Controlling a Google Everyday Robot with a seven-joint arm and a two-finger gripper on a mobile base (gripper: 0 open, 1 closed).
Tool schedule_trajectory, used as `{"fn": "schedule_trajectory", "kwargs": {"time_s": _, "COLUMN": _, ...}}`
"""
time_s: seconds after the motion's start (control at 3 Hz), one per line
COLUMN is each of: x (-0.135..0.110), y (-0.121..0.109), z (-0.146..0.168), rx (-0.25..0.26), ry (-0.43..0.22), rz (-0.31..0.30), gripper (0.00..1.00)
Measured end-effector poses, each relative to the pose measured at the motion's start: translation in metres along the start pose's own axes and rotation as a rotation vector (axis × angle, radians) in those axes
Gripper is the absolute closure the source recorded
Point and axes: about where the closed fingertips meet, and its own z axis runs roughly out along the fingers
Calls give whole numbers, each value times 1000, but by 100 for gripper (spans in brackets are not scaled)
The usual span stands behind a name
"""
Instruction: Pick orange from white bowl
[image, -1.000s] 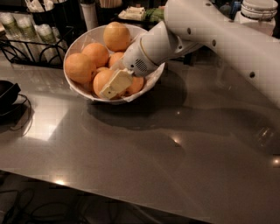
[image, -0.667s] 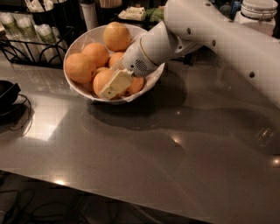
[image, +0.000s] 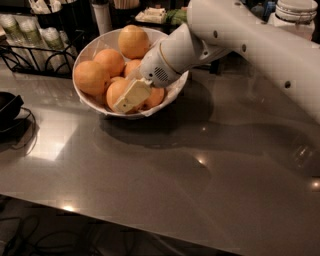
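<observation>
While your claw was down inside the white bowl, it lay over the front of the fruit pile, its cream-coloured pad slanting from upper right down to lower left. That pad rested between the front orange and a smaller orange just to its right, touching both. Your claw was shut, but whether it was pinching either fruit, you could not tell from this angle. The white arm came in from the upper right and crossed the bowl's far right rim.

The front orange sat low in the bowl, against the near wall. It was round, so it showed no long axis and no clear pointing direction; no stem end was visible.

The bowl stood upright on the grey desk, near the back left, mouth up. It held about six oranges: one on top at the back, one large at the left, one behind it, one in the middle, plus the two at your claw. Crinkled white paper showed along the near rim.

Behind the bowl on the left stood a black wire rack holding pale containers. A black object sat at the desk's left edge, and a white jar stood at the back right.
</observation>
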Motion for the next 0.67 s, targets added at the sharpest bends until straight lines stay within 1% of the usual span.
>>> {"fn": "schedule_trajectory", "kwargs": {"time_s": 0.33, "x": 0, "y": 0, "z": 0, "rx": 0, "ry": -1, "rz": 0, "gripper": 100}}
{"fn": "schedule_trajectory", "kwargs": {"time_s": 0.67, "x": -16, "y": 5, "z": -18, "rx": -24, "ry": -97, "rz": -18, "gripper": 100}}
